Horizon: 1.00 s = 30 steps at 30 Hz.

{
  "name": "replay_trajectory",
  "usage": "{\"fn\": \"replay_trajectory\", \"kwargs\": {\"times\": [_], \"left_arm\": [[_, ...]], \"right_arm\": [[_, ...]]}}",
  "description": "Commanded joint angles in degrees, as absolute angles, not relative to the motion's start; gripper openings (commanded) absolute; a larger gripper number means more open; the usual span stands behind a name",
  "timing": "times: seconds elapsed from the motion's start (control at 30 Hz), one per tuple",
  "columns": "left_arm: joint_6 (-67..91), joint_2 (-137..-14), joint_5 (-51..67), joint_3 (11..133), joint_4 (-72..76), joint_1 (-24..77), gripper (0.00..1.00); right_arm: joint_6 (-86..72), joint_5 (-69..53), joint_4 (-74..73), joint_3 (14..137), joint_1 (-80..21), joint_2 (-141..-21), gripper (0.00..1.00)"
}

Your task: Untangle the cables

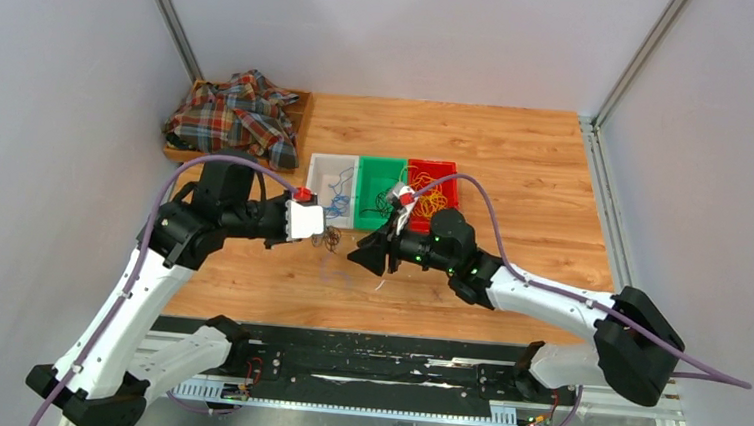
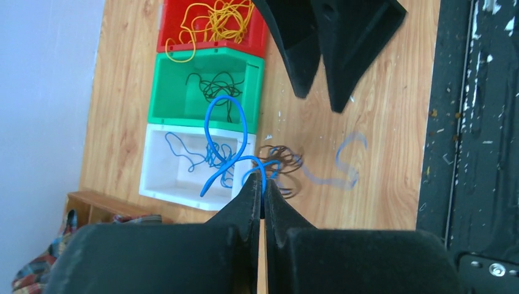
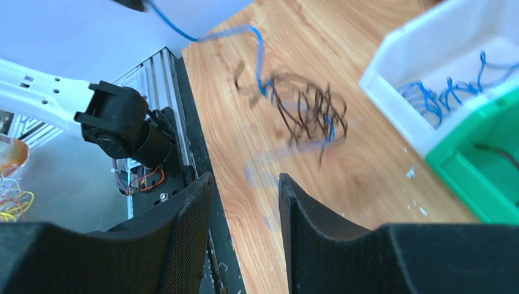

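My left gripper (image 2: 263, 184) is shut on a blue cable (image 2: 229, 131), which loops up above the white bin (image 2: 177, 195); the gripper also shows in the top view (image 1: 324, 221). A small tangle of dark brown and blue cables (image 2: 284, 165) hangs in the air just below it and also shows in the right wrist view (image 3: 309, 110). A blurred blue strand (image 2: 346, 165) trails beside the tangle. My right gripper (image 3: 245, 179) is open and empty, well above the table right of the tangle (image 1: 360, 255).
Three bins stand in a row: white (image 1: 312, 193) with blue cables (image 2: 190, 153), green (image 1: 381, 163) with black cables (image 2: 214, 86), red (image 1: 433, 165) with yellow cables (image 2: 214, 18). A plaid cloth (image 1: 235, 113) lies at the far left.
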State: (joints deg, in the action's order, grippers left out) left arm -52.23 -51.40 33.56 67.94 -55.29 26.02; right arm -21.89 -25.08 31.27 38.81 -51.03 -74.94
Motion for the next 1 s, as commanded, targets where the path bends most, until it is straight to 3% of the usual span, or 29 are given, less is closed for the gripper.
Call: {"fn": "replay_trajectory", "kwargs": {"times": [0.0,0.17,0.4,0.67,0.97], "left_arm": [[-45.94,-52.41,35.45,70.90,-53.70,26.28,0.01],[-43.64,-53.33,36.63,74.34,-53.70,26.39,0.00],[-41.47,-54.08,38.35,78.64,-53.70,26.37,0.00],[-39.27,-54.67,39.43,80.61,-53.70,26.38,0.00],[-35.61,-56.73,41.29,86.58,-53.64,26.46,0.00]], "right_arm": [[-14.65,-14.69,33.55,42.52,-55.63,-75.09,0.44],[-14.67,-10.79,32.20,47.06,-55.72,-79.36,0.39],[-15.54,-15.40,36.51,44.97,-57.65,-81.20,0.40],[-16.38,-6.97,39.91,44.53,-59.34,-76.92,0.42],[-10.87,-0.52,36.06,51.63,-62.11,-83.63,0.42]]}}
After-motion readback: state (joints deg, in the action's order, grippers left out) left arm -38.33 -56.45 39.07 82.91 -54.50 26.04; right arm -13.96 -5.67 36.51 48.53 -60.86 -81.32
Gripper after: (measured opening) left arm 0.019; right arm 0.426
